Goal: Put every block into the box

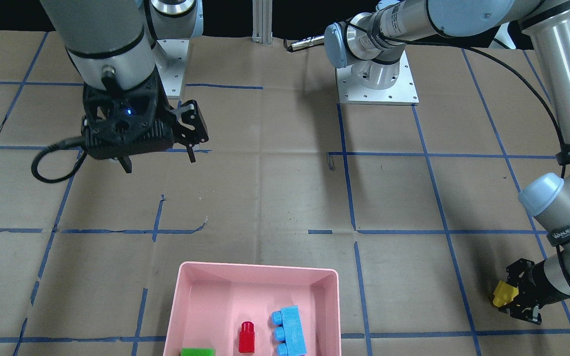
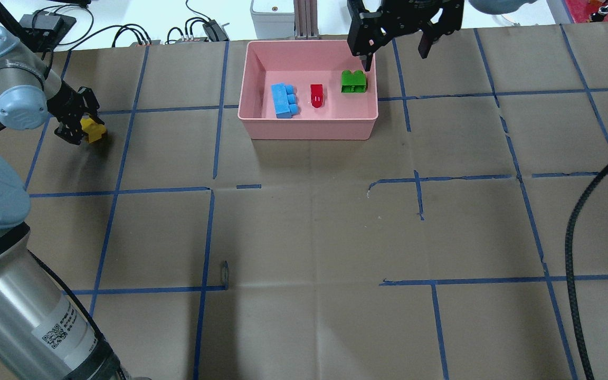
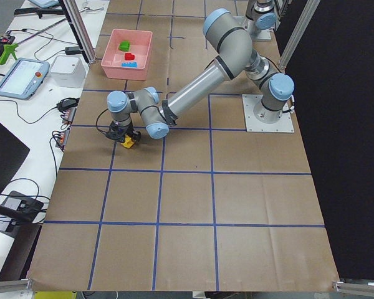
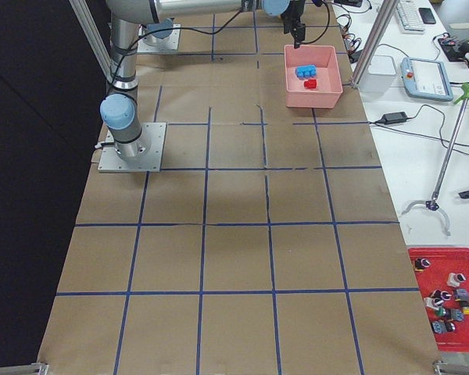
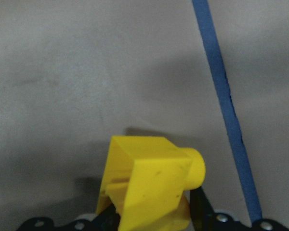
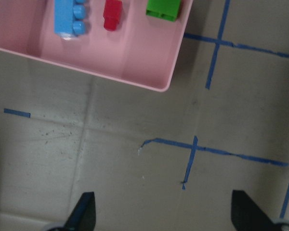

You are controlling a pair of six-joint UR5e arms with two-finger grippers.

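Observation:
The pink box point(image 2: 309, 124) stands at the far middle of the table. In it lie the light-blue block point(image 2: 283, 100), the red block point(image 2: 316, 95) and the green block point(image 2: 353, 81). My left gripper point(image 2: 85, 129) is closing on the yellow block point(image 2: 93, 130) at the table's left, low over the paper; the left wrist view shows the yellow block point(image 5: 149, 185) between the fingers. My right gripper point(image 1: 159, 160) is open and empty, raised high above the table to the right of the box. The box also shows in the right wrist view point(image 6: 135, 72).
Brown paper with blue tape lines covers the table point(image 2: 309, 221). A black cable point(image 2: 578, 232) hangs at the right. Both arm bases point(image 1: 376, 81) stand at the robot's edge. A small metal ring point(image 2: 224, 272) lies on the paper.

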